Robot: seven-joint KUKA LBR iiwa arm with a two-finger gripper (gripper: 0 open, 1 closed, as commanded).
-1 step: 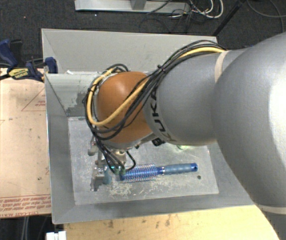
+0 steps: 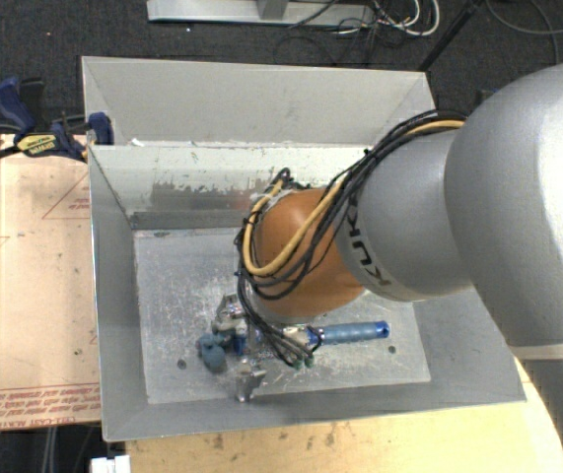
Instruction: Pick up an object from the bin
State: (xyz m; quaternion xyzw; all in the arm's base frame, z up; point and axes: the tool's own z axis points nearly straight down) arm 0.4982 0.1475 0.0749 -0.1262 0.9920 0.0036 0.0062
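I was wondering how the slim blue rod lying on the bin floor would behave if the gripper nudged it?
The blue rod looks round and straight, so it would probably roll on the flat bin floor if pushed sideways. It lies unbent, so it is likely stiff. Being slim, it is probably light.

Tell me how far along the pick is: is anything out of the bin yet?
Done: the gripper is down at the floor of the bin, near its front, right beside a small blue lump. A blue pen-like stick lies on its other side. In hand: no grasp is visible. Left: close on one thing and lift it out.
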